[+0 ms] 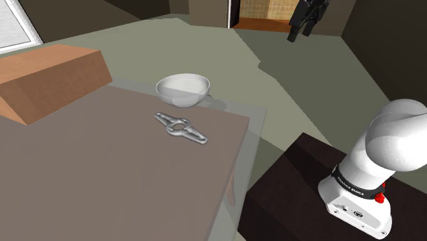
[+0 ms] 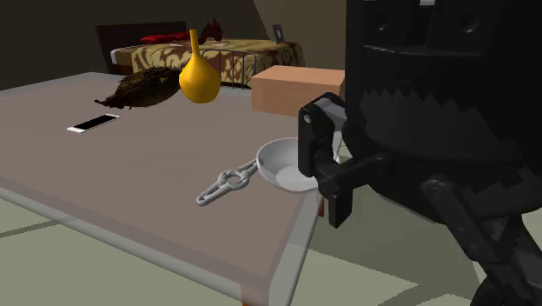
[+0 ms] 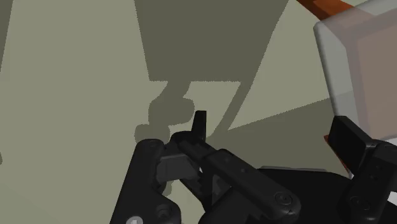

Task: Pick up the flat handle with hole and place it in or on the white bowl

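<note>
Obs: hand [image 1: 300,31] hangs high over the floor, off the tabletop [image 1: 102,178]. Its fingers [image 3: 201,122] stand wide apart and hold nothing. The flat handle with hole [image 1: 180,128] lies on the tabletop, well apart from and below the hand, just beside the white bowl [image 1: 183,89].

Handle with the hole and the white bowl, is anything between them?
Nothing: the shoulder view shows bare tabletop between the handle and the white bowl.

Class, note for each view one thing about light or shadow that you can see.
Shoulder view: the white bowl gleams inside and throws a faint shadow on the table. Second exterior view: the yellow vase is brightly lit. Wrist view: the shadow of the pincer falls on the floor.
</note>
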